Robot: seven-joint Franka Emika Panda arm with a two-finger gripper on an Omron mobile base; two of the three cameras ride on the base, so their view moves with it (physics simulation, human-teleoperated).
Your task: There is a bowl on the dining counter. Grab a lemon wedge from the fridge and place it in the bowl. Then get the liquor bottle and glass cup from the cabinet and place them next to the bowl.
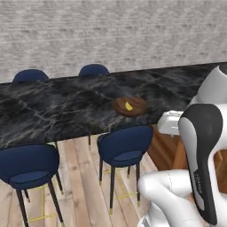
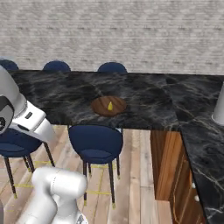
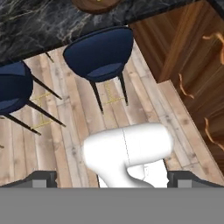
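Note:
The dark-brown wooden bowl [image 1: 138, 109] [image 2: 98, 107] sits near the front edge of the black marble dining counter [image 1: 53, 106] [image 2: 153, 94]. The yellow lemon wedge [image 1: 128, 106] [image 2: 110, 106] lies inside it. In the hand view the bowl's edge [image 3: 94, 4] peeks in at the top, above the counter [image 3: 35, 26]. My gripper [image 3: 113, 178] is open and holds nothing. It looks down at the floor in front of the counter, to the right of the bowl and lower. The fridge, cabinet, liquor bottle and glass cup are out of view.
Dark-blue stools stand along the counter: one below the bowl [image 1: 125, 146] [image 2: 95, 144] [image 3: 99, 54], another to the left [image 1: 29, 166] [image 3: 13, 89], more behind [image 1: 94, 70]. A warm-brown wood side panel [image 2: 165, 162] [image 3: 188, 57] closes the right. A pale object [image 2: 218, 109] stands on the right-hand worktop.

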